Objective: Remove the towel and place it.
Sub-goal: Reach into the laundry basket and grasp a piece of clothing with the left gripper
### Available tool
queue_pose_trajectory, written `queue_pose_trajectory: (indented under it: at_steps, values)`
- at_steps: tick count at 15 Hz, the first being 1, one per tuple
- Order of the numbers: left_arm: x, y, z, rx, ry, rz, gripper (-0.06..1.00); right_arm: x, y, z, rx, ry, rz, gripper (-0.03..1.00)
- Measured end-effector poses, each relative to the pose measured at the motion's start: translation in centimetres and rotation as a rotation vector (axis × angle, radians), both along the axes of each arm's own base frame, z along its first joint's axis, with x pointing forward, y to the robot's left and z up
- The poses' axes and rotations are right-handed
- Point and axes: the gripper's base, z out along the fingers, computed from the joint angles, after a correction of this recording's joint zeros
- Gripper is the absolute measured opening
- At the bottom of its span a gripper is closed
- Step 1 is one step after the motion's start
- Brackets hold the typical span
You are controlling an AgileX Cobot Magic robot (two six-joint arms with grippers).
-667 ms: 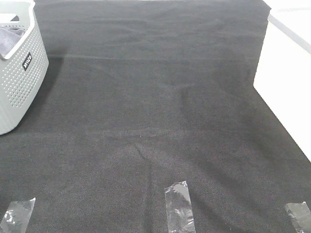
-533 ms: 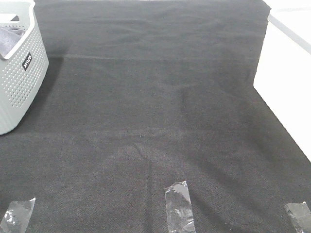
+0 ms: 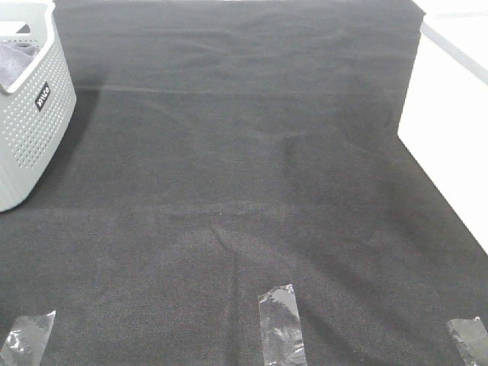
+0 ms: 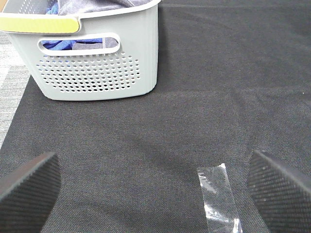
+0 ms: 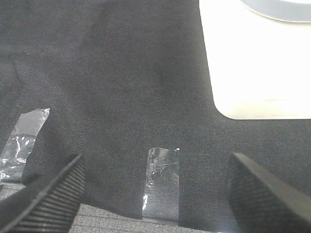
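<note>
- A black fabric covering is spreading over nearly the whole table, lying mostly flat with soft creases running across its far part and a shallow ridge showing near its middle.
- A white surface is bordering the covering along the right side of the high view; in the right wrist view its rounded corner is meeting the black fabric.
- A pale grey perforated basket is standing on the covering at the far left, partly cut off by the edge of the high view. A small black label is showing on its wall, and a yellow-green strip is running along its rim in the left wrist view.
- The towel, greyish-lavender, is sitting bunched inside the basket, rising to about the rim; how it is folded I cannot tell. Blue cloth is showing through the basket's handle slot below it.
- The left gripper is hanging over the covering near the basket, its two dark ribbed fingers standing wide apart and gripping nothing.
- The right gripper is hanging over the near edge of the covering, its fingers also spread wide with nothing between them.
- Three clear tape strips are lying along the near edge of the covering: one at the left, one in the middle and one at the right.
</note>
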Motion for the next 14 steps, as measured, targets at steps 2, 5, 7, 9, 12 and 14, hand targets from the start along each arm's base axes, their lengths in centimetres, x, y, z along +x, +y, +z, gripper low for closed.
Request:
queue_pose_trajectory:
  at_steps: [2, 5, 7, 9, 12, 14]
  values:
    - [0.0, 0.0, 0.0, 0.0, 0.0, 0.0, 0.99, 0.0, 0.0, 0.0, 0.0, 0.0, 0.0, 0.78]
    - [0.0, 0.0, 0.0, 0.0, 0.0, 0.0, 0.99, 0.0, 0.0, 0.0, 0.0, 0.0, 0.0, 0.78]
    - [0.0, 0.0, 0.0, 0.0, 0.0, 0.0, 0.99, 0.0, 0.0, 0.0, 0.0, 0.0, 0.0, 0.78]
    - [0.0, 0.0, 0.0, 0.0, 0.0, 0.0, 0.99, 0.0, 0.0, 0.0, 0.0, 0.0, 0.0, 0.78]
    - [0.0, 0.0, 0.0, 0.0, 0.0, 0.0, 0.99, 0.0, 0.0, 0.0, 0.0, 0.0, 0.0, 0.78]
    - [0.0, 0.0, 0.0, 0.0, 0.0, 0.0, 0.99, 0.0, 0.0, 0.0, 0.0, 0.0, 0.0, 0.78]
